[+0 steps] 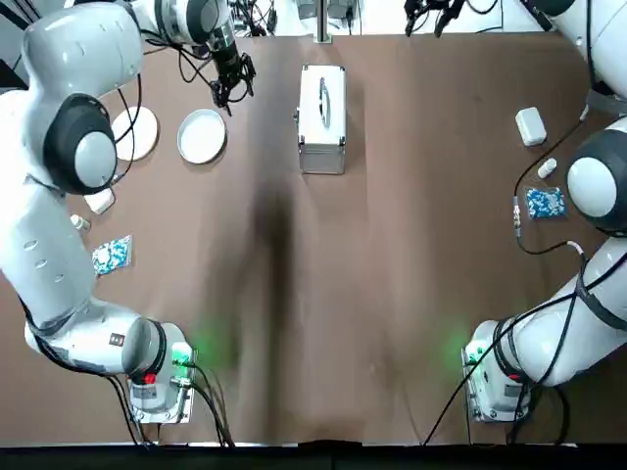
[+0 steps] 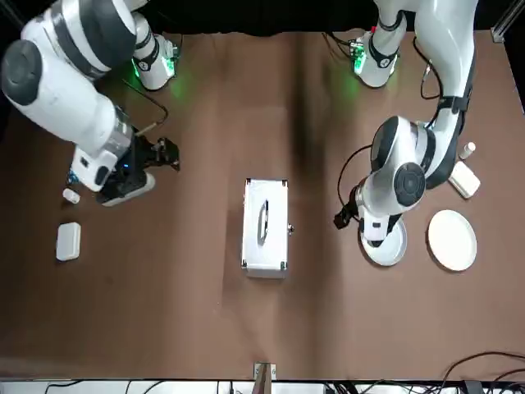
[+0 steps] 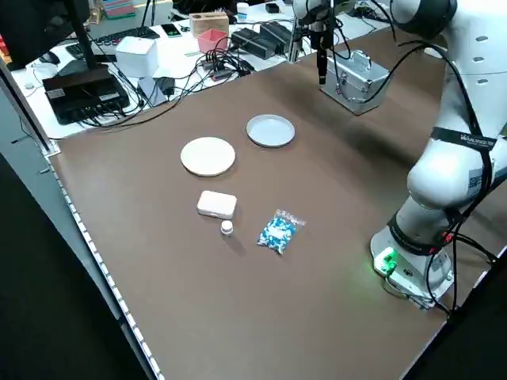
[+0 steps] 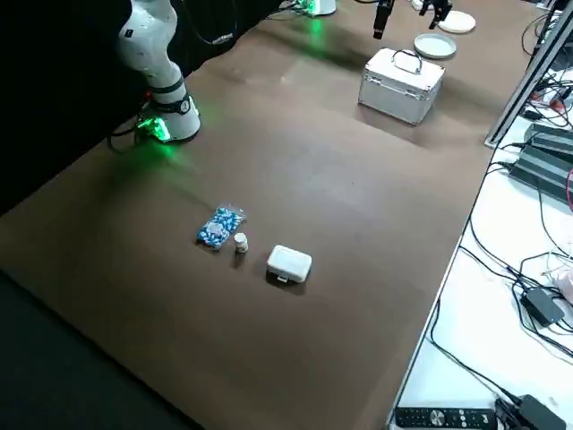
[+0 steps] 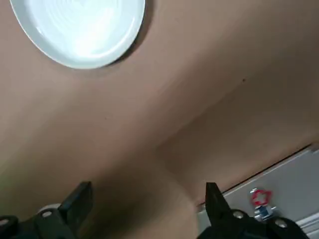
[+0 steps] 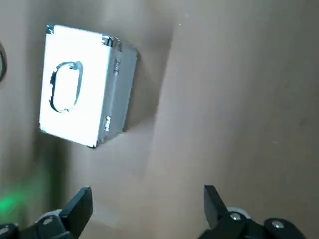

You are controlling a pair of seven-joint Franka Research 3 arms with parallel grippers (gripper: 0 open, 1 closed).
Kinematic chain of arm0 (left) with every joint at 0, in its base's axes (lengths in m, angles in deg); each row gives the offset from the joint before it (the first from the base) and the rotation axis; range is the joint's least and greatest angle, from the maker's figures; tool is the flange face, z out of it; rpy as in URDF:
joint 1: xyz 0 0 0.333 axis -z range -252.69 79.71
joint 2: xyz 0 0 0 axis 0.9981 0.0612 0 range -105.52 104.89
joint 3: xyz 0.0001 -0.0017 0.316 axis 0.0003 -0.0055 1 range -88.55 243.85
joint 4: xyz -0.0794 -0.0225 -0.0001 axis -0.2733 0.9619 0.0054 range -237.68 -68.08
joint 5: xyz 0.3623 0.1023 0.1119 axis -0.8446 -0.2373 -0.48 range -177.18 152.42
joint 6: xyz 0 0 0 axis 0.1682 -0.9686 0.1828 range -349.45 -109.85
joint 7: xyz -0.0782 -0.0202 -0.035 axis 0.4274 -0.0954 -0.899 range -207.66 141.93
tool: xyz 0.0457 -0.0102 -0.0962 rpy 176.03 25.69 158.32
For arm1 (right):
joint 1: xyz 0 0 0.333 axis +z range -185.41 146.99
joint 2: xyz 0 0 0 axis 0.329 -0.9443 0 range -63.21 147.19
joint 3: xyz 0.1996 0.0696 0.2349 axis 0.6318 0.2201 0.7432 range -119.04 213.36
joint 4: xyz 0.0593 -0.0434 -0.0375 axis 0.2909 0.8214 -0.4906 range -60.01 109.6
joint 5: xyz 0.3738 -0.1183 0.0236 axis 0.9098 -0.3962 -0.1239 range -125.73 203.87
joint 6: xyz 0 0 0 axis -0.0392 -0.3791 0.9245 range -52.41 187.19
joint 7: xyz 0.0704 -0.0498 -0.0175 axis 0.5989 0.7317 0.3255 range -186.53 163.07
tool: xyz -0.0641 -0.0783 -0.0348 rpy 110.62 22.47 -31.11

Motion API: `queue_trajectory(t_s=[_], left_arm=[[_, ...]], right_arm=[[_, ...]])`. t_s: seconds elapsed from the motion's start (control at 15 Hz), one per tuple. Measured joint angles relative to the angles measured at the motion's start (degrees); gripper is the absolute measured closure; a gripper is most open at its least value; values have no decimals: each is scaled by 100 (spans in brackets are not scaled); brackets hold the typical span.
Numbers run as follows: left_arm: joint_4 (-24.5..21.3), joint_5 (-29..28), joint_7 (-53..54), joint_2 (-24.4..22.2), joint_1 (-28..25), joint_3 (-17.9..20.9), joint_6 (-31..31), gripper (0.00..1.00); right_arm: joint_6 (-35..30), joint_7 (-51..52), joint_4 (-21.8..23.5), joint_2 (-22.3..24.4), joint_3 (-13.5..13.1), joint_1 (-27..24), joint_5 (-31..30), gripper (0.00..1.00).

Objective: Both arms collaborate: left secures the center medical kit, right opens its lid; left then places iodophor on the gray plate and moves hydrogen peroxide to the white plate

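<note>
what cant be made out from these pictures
- Inside of the medical kit: lid shut in every view, so no iodophor or hydrogen peroxide shows.
- White plate: top view, partly covered by the left arm.
- Right gripper: top view, cut off by the edge.
- Gray plate: front view, partly behind the left arm.

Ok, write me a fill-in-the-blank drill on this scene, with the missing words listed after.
1. The lid of the medical kit is ____.
2. The left end effector hovers between the kit and the ____ plate.
3. The fingers of the right end effector are ____ and hold nothing.
4. The white plate carries ____ bottles.

Missing words: closed; gray; open; no
</note>
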Motion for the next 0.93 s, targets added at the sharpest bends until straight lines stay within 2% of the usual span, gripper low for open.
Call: queue_trajectory(t_s=[0.2, 0.53, 0.93], left_arm=[[241, 130, -828, 293, 189, -7, -266, 0], [279, 191, -2662, 635, 506, -11, -1009, 0], [296, 548, -3851, 1063, 603, -15, -1538, 0]], right_arm=[[509, -588, 1, -211, 3, 317, 25, 1], [1008, -1066, 0, -466, 3, 649, 33, 6], [1898, -1608, 3, -902, 3, 939, 38, 7]])
